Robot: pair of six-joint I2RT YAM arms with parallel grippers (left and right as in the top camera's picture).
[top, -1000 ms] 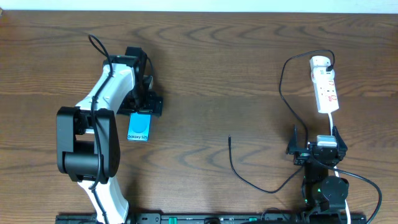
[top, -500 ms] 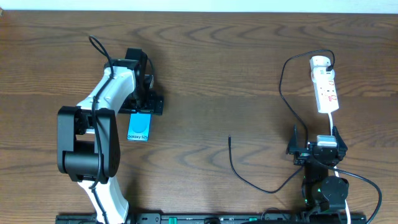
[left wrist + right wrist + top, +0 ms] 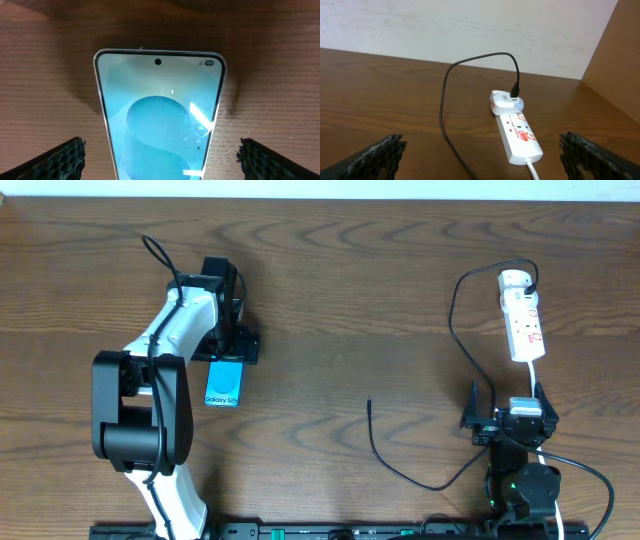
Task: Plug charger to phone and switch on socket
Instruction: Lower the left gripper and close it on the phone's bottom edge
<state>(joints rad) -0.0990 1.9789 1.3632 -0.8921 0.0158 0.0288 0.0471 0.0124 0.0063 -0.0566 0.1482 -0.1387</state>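
The phone (image 3: 224,386) lies flat on the wooden table, screen up, reading "Galaxy S25". My left gripper (image 3: 232,352) hovers over its far end. In the left wrist view the phone (image 3: 160,100) sits between the open fingers (image 3: 160,152), with a gap on each side. The socket (image 3: 524,325) lies at the far right, with a white plug (image 3: 514,280) at its far end. The black charger (image 3: 455,330) runs from that plug in a loop to its free tip (image 3: 369,402) at mid-table. My right gripper (image 3: 507,400) is open and empty, just short of the socket (image 3: 520,135).
The socket's white cord (image 3: 534,170) runs back from the strip toward my right arm. The charger (image 3: 444,105) curves across the table left of the strip. A pale wall (image 3: 470,25) stands behind the table's far edge.
The left gripper has shifted very slightly over the phone. The phone, charger, socket and right arm have not moved.
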